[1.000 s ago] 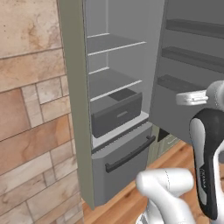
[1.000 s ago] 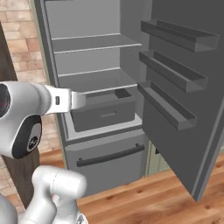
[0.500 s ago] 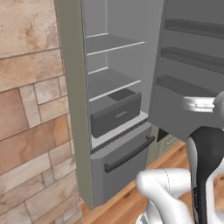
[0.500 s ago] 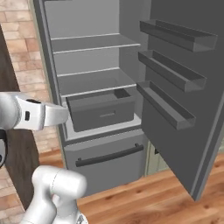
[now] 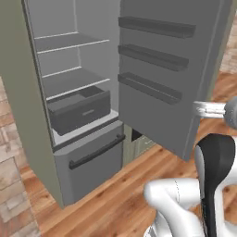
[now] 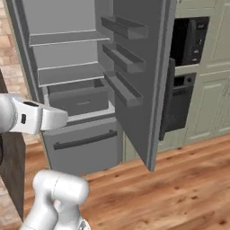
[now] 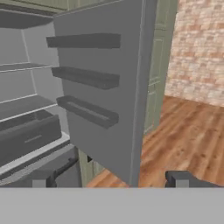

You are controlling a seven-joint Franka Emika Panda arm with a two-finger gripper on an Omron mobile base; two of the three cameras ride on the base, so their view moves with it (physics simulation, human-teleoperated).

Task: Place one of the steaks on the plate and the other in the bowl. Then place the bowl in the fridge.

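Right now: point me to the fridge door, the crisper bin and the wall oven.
fridge door (image 6: 134, 67): right base view, inner panel.
crisper bin (image 5: 81, 111): left base view, front face.
wall oven (image 6: 191, 40): right base view, black window.

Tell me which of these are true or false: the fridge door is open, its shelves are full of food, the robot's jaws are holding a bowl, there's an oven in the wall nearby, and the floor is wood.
1. The fridge door stands open. True.
2. The shelves inside are packed with food. False: the shelves in view look bare; there is a grey bin under them.
3. The gripper has its jaws shut on a bowl. False: the jaws stand wide apart with nothing between them.
4. A black-windowed wall oven sits to the right of the fridge. True.
5. The floor is wooden. True.
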